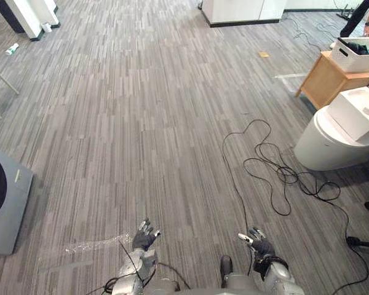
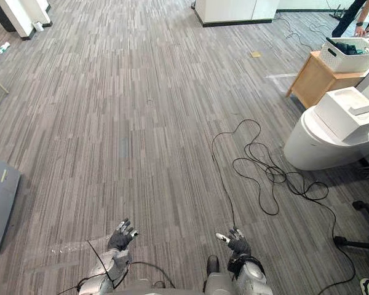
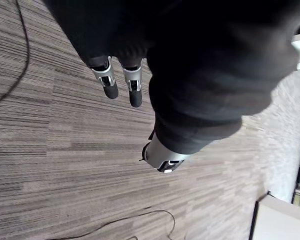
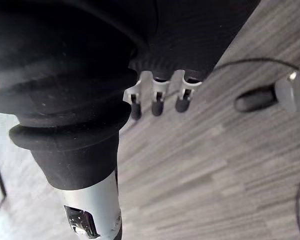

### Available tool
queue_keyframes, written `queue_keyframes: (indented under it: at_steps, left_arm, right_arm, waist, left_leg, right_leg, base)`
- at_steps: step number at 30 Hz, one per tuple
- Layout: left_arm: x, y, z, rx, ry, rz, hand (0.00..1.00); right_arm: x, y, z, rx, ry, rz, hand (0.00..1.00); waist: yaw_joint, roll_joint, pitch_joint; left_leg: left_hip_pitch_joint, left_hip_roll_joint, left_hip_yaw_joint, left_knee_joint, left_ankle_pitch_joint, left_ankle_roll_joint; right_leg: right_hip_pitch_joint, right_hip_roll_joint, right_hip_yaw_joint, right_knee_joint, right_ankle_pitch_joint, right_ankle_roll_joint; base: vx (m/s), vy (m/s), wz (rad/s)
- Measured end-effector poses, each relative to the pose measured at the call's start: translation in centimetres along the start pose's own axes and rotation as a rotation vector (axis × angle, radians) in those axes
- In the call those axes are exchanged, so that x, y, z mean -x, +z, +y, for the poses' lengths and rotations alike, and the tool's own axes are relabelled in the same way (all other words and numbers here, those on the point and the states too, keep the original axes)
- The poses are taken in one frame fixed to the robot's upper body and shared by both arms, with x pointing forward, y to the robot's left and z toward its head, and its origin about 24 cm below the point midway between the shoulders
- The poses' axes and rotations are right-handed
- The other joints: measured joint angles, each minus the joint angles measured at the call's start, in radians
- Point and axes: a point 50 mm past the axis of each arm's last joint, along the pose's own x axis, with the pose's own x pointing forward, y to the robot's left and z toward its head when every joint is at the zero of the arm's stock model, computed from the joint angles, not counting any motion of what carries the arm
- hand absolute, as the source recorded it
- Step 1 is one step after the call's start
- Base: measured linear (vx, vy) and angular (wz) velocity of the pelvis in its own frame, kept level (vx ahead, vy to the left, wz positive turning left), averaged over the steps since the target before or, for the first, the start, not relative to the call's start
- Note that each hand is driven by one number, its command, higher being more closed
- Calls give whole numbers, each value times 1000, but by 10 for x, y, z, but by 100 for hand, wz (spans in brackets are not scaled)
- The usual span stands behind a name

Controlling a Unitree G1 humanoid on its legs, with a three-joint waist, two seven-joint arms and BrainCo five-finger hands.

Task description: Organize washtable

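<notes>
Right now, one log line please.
left hand: open, empty | right hand: open, empty | both low over carpet | white basket on wooden cabinet: far right

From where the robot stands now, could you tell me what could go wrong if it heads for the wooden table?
1. The white rounded unit sits on the right before the wooden table; a direct path might clip it.
2. A person stands just beyond the white basket on that table; a reach there could come close to them.
</notes>
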Motion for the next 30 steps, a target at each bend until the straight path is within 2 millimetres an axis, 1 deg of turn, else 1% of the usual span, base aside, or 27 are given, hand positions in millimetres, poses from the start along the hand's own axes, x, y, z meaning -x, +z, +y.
queue_keyframes:
  at_steps: [1, 2, 4, 5, 6, 7, 10, 13, 14, 15, 16, 17, 18, 19, 20, 21, 22, 23, 24, 25, 26, 27, 28, 29, 30]
  left_arm:
    - [0, -4, 3, -1, 13, 19, 0]
    - [2, -13, 11, -3, 41, 58, 0]
    - [5, -25, 21, -22, 71, 107, 0]
    - [8, -32, 29, -28, 97, 138, 0]
    - [9, -33, 33, -15, 115, 145, 0]
    - [9, -33, 34, -16, 118, 146, 0]
    - [10, -35, 40, 9, 140, 155, 0]
    - [10, -35, 41, 26, 130, 153, 0]
    - [9, -34, 40, 30, 129, 151, 0]
    - [8, -32, 39, 40, 123, 145, 0]
    - [8, -31, 39, 45, 119, 144, 0]
    - [7, -30, 40, 45, 114, 146, 0]
    - [6, -28, 41, 41, 114, 143, 0]
    - [5, -27, 40, 42, 113, 141, 0]
    - [5, -25, 43, 34, 118, 138, 0]
    - [4, -22, 48, 19, 128, 138, 0]
    - [6, -25, 54, 13, 142, 153, 0]
    - [7, -26, 55, 11, 145, 155, 0]
    - [6, -25, 54, 11, 139, 152, 0]
    - [5, -24, 48, 3, 122, 149, 0]
    - [4, -23, 46, 3, 115, 146, 0]
    - [2, -21, 41, 5, 104, 142, 0]
    - [2, -22, 39, 8, 99, 144, 0]
    - [4, -28, 36, 16, 91, 159, 0]
    - [2, -25, 31, 2, 66, 152, 0]
  right_arm:
    - [0, -4, 0, 9, -8, 17, 0]
    - [1, -11, -1, 12, -19, 45, 0]
    - [3, -18, -5, 5, -42, 75, 0]
    - [4, -21, -8, -3, -55, 88, 0]
    - [5, -23, -10, -10, -66, 90, 0]
    - [5, -24, -12, -11, -71, 95, 0]
    - [7, -26, -16, -39, -85, 99, 0]
    - [7, -30, -17, -43, -91, 116, 0]
    - [8, -32, -18, -56, -98, 124, 0]
    - [8, -30, -20, -82, -113, 117, 0]
    - [7, -29, -21, -92, -117, 114, 0]
    - [8, -29, -22, -97, -114, 111, 0]
    - [8, -28, -22, -100, -101, 106, 0]
    - [7, -25, -21, -102, -95, 96, 0]
    - [5, -20, -19, -117, -88, 77, 0]
    - [4, -16, -19, -128, -82, 62, 0]
    - [3, -14, -17, -131, -69, 52, 0]
    - [3, -13, -17, -137, -68, 49, 0]
    - [2, -12, -17, -145, -69, 43, 0]
    - [1, -6, -18, -145, -71, 29, 0]
    - [0, -3, -19, -141, -71, 22, 0]
    - [0, -1, -23, -131, -78, 17, 0]
    - [0, 0, -25, -131, -83, 14, 0]
    - [0, 5, -31, -122, -94, 3, 0]
    - [-1, 7, -31, -132, -96, -3, 0]
  waist:
    - [0, -3, 2]
    - [1, -6, 5]
    - [1, -12, 4]
    - [1, -16, 4]
    - [1, -16, 4]
    - [2, -15, 5]
    - [1, -9, 9]
    - [2, -15, 13]
    - [2, -15, 16]
    - [2, -10, 30]
    - [2, -10, 38]
    - [0, -17, 46]
    - [1, -21, 59]
    - [5, -30, 65]
    - [2, -35, 81]
    - [1, -38, 93]
    - [0, -32, 99]
    - [-1, -31, 99]
    - [-1, -32, 104]
    - [-4, -25, 119]
    - [-5, -21, 130]
    - [-8, -13, 143]
    - [-15, -4, 146]
    - [-29, 31, 141]
    - [-29, 44, 145]
  left_leg:
    - [0, 0, 0, -1, 0, 0]
    - [-1, 0, -2, -4, 2, -3]
    - [0, -1, 5, -17, 10, -15]
    - [2, 0, 4, -25, 15, -22]
    - [3, 2, 4, -38, 23, -34]
    - [3, 3, 4, -44, 26, -36]
    - [5, 17, 6, -57, 32, -36]
    - [-7, 32, 5, -44, 25, -33]
    - [-14, 37, 3, -28, 15, -30]
    - [-23, 49, 4, 18, -23, -17]
    - [-27, 51, 3, 37, -42, -13]
    - [-27, 48, 2, 77, -80, -2]
    - [-26, 37, -4, 115, -115, 5]
    - [-21, 33, 0, 129, -130, 8]
    - [-1, 32, -3, 145, -146, 19]
    - [30, 42, -5, 147, -164, 13]
    - [53, 64, -2, 143, -171, -4]
    - [61, 70, -2, 135, -175, -9]
    - [85, 73, -2, 103, -180, -20]
    - [121, 76, -2, 65, -189, -34]
    - [145, 77, -2, 45, -193, -43]
    - [199, 76, -5, -1, -202, -60]
    - [227, 83, -8, -29, -206, -71]
    - [254, 118, -21, -55, -194, -111]
    - [245, 140, -35, -20, -149, -170]
  right_leg:
    - [4, -1, -6, -6, 3, -1]
    - [15, -2, -18, -24, 11, 0]
    - [15, -9, -45, -34, 16, 0]
    - [15, -13, -69, -37, 19, -2]
    - [18, -11, -76, -48, 23, -9]
    - [19, -9, -77, -54, 26, -11]
    - [29, 7, -88, -81, 30, -17]
    - [28, 20, -95, -87, 23, -16]
    - [27, 21, -100, -79, 11, -11]
    - [8, 14, -118, -5, -42, -7]
    - [-3, 2, -129, 44, -70, 0]
    - [-37, -33, -151, 167, -129, 14]
    - [-91, -77, -156, 321, -176, -17]
    - [-129, -98, -154, 413, -189, -35]
    - [-196, -124, -154, 561, -191, -41]
    - [-253, -120, -144, 653, -225, -18]
    - [-287, -101, -157, 627, -241, -6]
    - [-302, -93, -166, 591, -244, 1]
    - [-326, -75, -184, 479, -236, 11]
    - [-338, -57, -196, 333, -194, 23]
    - [-338, -50, -205, 265, -165, 28]
    - [-341, -47, -234, 170, -123, 26]
    - [-350, -42, -236, 168, -84, 4]
    - [-355, -28, -234, 237, -17, -59]
    - [-392, -34, -234, 354, -34, -137]
  base:
    - [-67, -1, 3]
    - [-67, -8, 2]
    - [-70, -28, -3]
    - [-50, -64, 4]
    - [-33, -69, 6]
    - [-19, -88, 7]
    - [-5, -87, 1]
    - [13, -73, 2]
    - [21, -21, 9]
    - [21, 8, 9]
    - [3, 81, 11]
    - [49, 133, 10]
    - [73, 130, 5]
    - [113, 77, -1]
    - [179, 26, -8]
    - [274, 0, -10]
    - [303, -12, -9]
    - [418, -66, -2]
    - [385, -81, 11]
    - [417, -102, 14]
    - [504, -170, 24]
    - [534, -193, 27]
    - [690, -238, 46]
    - [663, -211, 50]
    - [702, -229, 41]
